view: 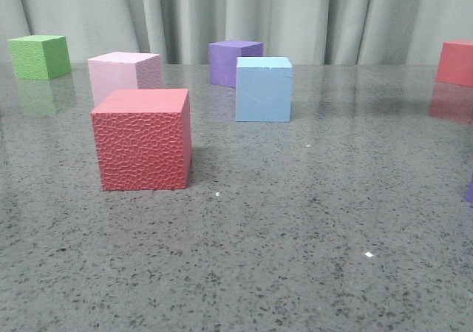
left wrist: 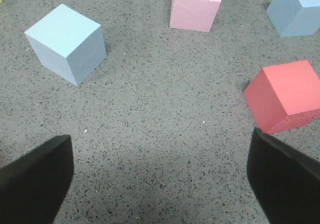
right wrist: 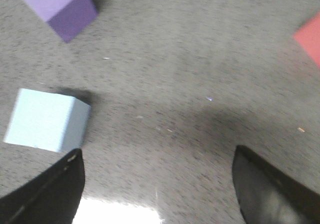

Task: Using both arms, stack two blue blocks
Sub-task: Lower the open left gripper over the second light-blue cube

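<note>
One blue block (view: 263, 89) stands mid-table in the front view, to the right of the red and pink cubes. The left wrist view shows two blue blocks: one (left wrist: 67, 42) ahead of my left gripper (left wrist: 160, 179) and off to one side, the other (left wrist: 295, 9) at the far corner. This gripper is open over bare table, its black fingers (left wrist: 35, 181) wide apart. My right gripper (right wrist: 159, 189) is also open and holds nothing; a blue block (right wrist: 45, 119) sits just beyond one finger (right wrist: 47, 194). Neither gripper shows in the front view.
A large red textured cube (view: 142, 140) stands front left, with a pale pink cube (view: 123, 73) behind it. A purple cube (view: 233, 61) is at the back, a green cube (view: 40, 55) far left and a red cube (view: 455, 62) far right. A curtain hangs behind the grey speckled table (view: 295, 236).
</note>
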`<state>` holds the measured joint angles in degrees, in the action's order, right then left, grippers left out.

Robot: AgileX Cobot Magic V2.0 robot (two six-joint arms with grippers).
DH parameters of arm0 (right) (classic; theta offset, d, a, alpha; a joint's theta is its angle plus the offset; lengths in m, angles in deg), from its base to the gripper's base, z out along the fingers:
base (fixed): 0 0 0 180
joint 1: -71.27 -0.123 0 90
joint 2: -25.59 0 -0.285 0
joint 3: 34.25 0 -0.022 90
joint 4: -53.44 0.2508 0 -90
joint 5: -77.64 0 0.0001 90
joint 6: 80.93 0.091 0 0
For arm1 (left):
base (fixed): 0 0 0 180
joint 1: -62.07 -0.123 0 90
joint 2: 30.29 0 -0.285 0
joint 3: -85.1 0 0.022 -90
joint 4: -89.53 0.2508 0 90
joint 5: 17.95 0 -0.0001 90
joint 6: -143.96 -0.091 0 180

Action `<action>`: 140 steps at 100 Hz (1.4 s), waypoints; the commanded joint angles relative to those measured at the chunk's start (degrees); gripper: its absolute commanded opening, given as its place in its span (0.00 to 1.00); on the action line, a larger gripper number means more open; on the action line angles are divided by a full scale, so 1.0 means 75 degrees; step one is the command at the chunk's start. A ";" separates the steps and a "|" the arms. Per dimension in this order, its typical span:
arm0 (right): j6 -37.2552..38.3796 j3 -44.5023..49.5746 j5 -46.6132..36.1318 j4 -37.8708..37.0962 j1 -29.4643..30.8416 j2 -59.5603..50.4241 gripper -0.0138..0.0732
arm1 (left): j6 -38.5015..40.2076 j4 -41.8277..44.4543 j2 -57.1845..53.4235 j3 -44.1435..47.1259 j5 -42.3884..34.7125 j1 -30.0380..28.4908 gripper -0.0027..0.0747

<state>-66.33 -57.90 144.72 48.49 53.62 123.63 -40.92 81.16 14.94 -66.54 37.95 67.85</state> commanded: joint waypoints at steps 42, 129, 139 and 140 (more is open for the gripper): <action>-0.0108 0.4037 -0.1585 -0.0446 0.0896 -0.4012 0.85 | 0.0021 -0.0093 0.0039 -0.0266 -0.0458 0.0055 0.90; -0.0108 0.6209 -0.1279 -0.0811 0.0896 -0.6885 0.85 | 0.0021 -0.0183 0.0039 -0.0266 -0.0603 0.0055 0.90; -0.0108 0.6209 -0.1279 -0.0811 0.0896 -0.6885 0.85 | 0.0021 -0.0034 0.0039 -0.0266 -0.0908 0.0055 0.90; -0.0108 0.6209 -0.1279 -0.0811 0.0896 -0.6885 0.85 | 0.0021 -0.0007 0.0039 -0.0280 -0.0942 0.0055 0.90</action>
<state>-66.57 -10.16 138.03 44.00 59.90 72.15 -40.92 81.05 14.94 -66.54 36.66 67.85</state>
